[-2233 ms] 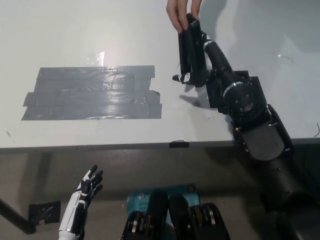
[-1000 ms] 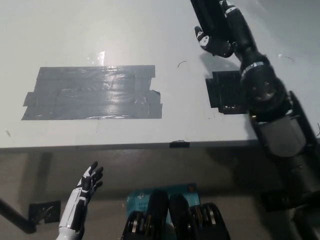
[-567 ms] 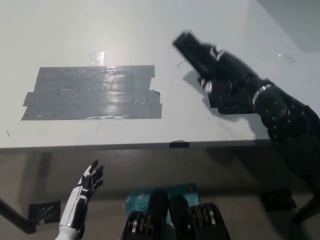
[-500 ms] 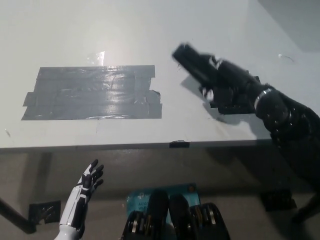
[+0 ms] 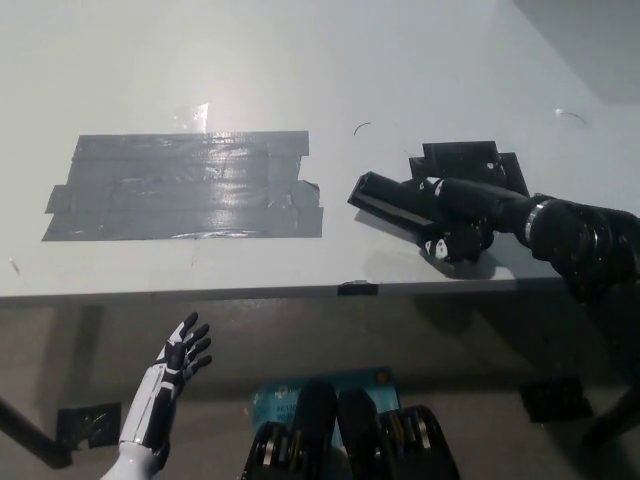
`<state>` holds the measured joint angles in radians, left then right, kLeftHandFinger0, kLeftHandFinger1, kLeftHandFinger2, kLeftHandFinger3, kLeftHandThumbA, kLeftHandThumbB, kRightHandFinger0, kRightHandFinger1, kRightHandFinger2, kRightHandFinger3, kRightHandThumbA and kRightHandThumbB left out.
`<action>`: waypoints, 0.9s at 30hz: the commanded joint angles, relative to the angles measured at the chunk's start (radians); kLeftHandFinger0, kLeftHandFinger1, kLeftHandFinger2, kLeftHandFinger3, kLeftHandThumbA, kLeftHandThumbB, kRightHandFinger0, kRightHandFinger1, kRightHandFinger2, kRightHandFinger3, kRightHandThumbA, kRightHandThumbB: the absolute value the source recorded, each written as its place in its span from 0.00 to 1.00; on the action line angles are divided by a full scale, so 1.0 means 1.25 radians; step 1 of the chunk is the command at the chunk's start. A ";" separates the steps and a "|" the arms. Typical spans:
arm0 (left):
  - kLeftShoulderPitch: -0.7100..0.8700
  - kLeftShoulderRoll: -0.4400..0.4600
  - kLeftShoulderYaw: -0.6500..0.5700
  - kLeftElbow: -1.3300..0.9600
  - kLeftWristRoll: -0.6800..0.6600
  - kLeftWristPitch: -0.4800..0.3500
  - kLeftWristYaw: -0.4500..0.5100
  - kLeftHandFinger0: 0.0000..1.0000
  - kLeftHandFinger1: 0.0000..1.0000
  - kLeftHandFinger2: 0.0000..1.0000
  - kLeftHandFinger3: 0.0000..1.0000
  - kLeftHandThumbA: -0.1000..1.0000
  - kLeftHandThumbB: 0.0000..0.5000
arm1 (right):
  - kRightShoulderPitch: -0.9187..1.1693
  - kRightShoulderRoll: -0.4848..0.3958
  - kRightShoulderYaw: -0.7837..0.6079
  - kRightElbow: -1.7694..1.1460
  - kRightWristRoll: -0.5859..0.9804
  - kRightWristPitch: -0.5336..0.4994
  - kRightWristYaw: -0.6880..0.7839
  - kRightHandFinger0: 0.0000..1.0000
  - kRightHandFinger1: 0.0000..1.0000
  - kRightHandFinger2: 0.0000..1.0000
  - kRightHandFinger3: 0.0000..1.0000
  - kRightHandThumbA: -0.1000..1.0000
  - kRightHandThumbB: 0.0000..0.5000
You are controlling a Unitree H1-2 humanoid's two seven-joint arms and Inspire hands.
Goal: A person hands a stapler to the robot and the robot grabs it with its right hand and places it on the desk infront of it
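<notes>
The black right hand (image 5: pixel 455 215) is wrapped around a black stapler (image 5: pixel 392 200). Its fingers (image 5: pixel 440 243) are closed tight on the back part of the stapler. The stapler lies nearly flat and low over the desk (image 5: pixel 300 60), close to the front edge. Its free end points toward the left side of the picture. It is hard to tell if the stapler touches the desk yet, because both the hand and the stapler are black and blur together.

The right arm (image 5: pixel 585 240) reaches in from the right side, going over the front corner of the desk.

Just behind the hand, a flat black patch (image 5: pixel 465 160) sits on the desk. Part of it is hidden by the hand.

A big patch of gray tape (image 5: pixel 185 185) is stuck on the desk, to the left of the stapler. The stapler's free end is near the tape's right edge but does not touch it.

A small dark tab (image 5: pixel 357 289) sits on the front edge of the desk, just below the stapler.

The white left hand (image 5: pixel 178 362) rests low at the bottom left, under the desk's edge. Its fingers are spread apart and it holds nothing.
</notes>
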<state>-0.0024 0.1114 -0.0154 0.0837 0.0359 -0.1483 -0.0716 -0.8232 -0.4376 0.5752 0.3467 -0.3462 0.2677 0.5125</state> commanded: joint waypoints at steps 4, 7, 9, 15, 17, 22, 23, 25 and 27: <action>-0.013 0.012 -0.010 -0.015 -0.001 -0.005 -0.015 0.89 0.92 0.95 1.00 1.00 0.79 | -0.027 0.003 -0.049 -0.076 -0.008 0.003 0.017 1.00 1.00 1.00 1.00 0.71 1.00; -0.011 0.013 -0.011 -0.018 0.002 -0.004 -0.012 0.89 0.92 0.95 1.00 1.00 0.78 | -0.018 0.005 -0.054 -0.096 -0.034 -0.013 -0.010 1.00 1.00 1.00 1.00 0.78 1.00; -0.010 0.014 -0.013 -0.018 0.003 -0.006 -0.012 0.90 0.92 0.95 1.00 1.00 0.79 | -0.008 0.012 -0.070 -0.103 -0.033 -0.022 -0.027 1.00 1.00 1.00 1.00 0.79 1.00; -0.010 0.014 -0.012 -0.019 -0.004 -0.006 -0.012 0.89 0.91 0.94 0.99 1.00 0.80 | 0.011 0.024 -0.109 -0.118 -0.039 -0.062 -0.066 1.00 1.00 1.00 1.00 0.88 1.00; -0.010 0.015 -0.013 -0.017 -0.002 -0.006 -0.012 0.89 0.91 0.93 0.98 1.00 0.81 | 0.018 0.027 -0.126 -0.120 -0.048 -0.081 -0.087 1.00 1.00 1.00 1.00 0.91 1.00; -0.015 0.013 -0.014 -0.014 -0.002 -0.009 -0.011 0.85 0.89 0.92 0.98 1.00 0.81 | 0.015 0.030 -0.189 -0.175 -0.026 -0.070 -0.097 1.00 1.00 1.00 1.00 0.90 1.00; -0.016 0.013 -0.014 -0.015 -0.001 -0.007 -0.011 0.85 0.89 0.92 0.98 1.00 0.81 | 0.012 0.030 -0.205 -0.193 -0.019 -0.064 -0.095 1.00 1.00 1.00 1.00 0.90 1.00; -0.015 0.013 -0.016 -0.017 0.002 -0.003 -0.010 0.86 0.89 0.92 0.99 1.00 0.83 | 0.007 0.033 -0.244 -0.228 0.010 -0.058 -0.090 1.00 1.00 1.00 1.00 0.89 0.98; -0.020 0.012 -0.013 -0.018 -0.002 0.001 -0.009 0.84 0.88 0.92 0.97 1.00 0.81 | -0.019 0.041 -0.310 -0.287 0.063 -0.031 -0.088 1.00 1.00 1.00 1.00 0.87 0.99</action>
<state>-0.0104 0.1168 -0.0319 0.0833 0.0354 -0.1449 -0.0719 -0.7656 -0.3887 0.3133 0.1201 -0.3686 0.2191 0.4436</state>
